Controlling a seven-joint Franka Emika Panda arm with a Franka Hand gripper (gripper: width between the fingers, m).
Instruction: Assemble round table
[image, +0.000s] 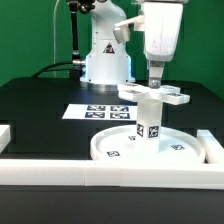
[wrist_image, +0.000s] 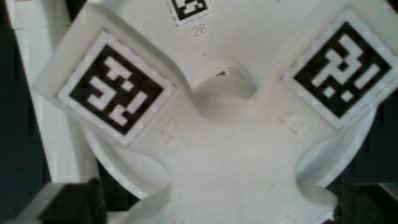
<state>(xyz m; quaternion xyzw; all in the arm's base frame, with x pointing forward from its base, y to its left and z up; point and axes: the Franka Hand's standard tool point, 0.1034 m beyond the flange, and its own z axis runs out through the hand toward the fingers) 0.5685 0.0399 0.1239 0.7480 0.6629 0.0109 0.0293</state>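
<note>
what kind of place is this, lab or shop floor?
Probably a robotics lab test bench, not a shop floor: a black table against a plain green backdrop, a marker board lying on it, and a white arm working over a tagged disc.

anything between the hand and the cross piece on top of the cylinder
Nothing visible. The hand is right above the cross-shaped piece, which sits on the cylinder. The wrist view shows that piece close up with nothing in front.

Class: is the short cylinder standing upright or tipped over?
Upright: the cylinder stands on end on the round disc, with the cross-shaped piece lying level across its top.
</note>
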